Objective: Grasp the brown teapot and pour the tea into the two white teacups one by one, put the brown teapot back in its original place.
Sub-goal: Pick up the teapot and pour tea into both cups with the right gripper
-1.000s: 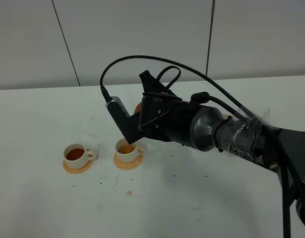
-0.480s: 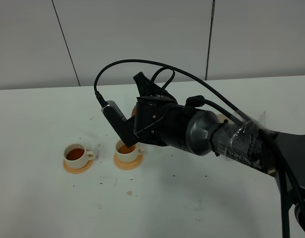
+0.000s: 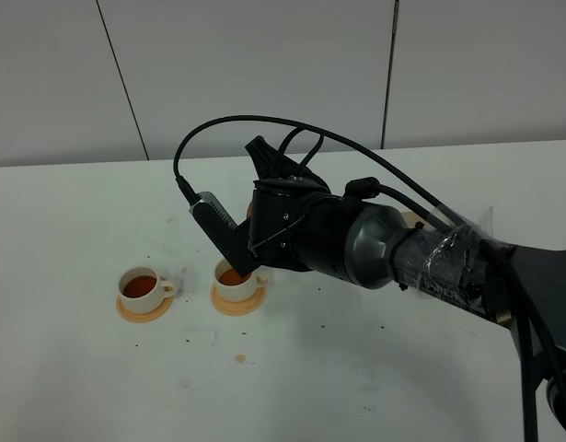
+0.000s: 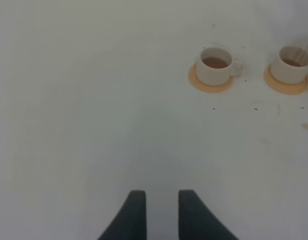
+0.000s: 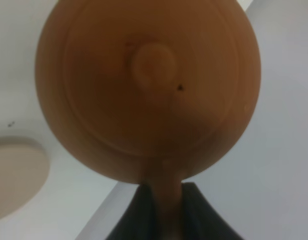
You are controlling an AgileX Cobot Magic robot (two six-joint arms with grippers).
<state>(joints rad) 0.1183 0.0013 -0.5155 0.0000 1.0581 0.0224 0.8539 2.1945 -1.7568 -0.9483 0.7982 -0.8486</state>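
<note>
1. Right jaws: shut tight on the thin loop handle of the teapot (image 5: 148,90), one dark finger (image 5: 138,215) pressed to each side.
2. Right arm (image 3: 384,244): stretched in from the right and across the middle of the bench (image 3: 375,387), wrist rolled over, black cables (image 3: 218,124) arching above, clear tape (image 3: 448,253) wrapped round the forearm.
3. Teapot: held in the air, off its pale disc (image 5: 13,175), close above the near cup (image 3: 236,279); almost wholly hidden behind the wrist in the high view.
4. Left jaws: parted, nothing between them, over bare bench well apart from both cups.
5. Teapot make: matte reddish-brown clay, round and squat, domed lid with a small knob and a tiny dark speck.
6. Near cup and far cup (image 3: 140,287): small, cream-white, cylindrical, each with a side handle, each on a flat orange coaster (image 3: 144,316); dark reddish tea (image 3: 138,284) in both.
7. Bench surface: white, smooth, dotted with dark specks, with one small brownish stain (image 3: 239,357).
</note>
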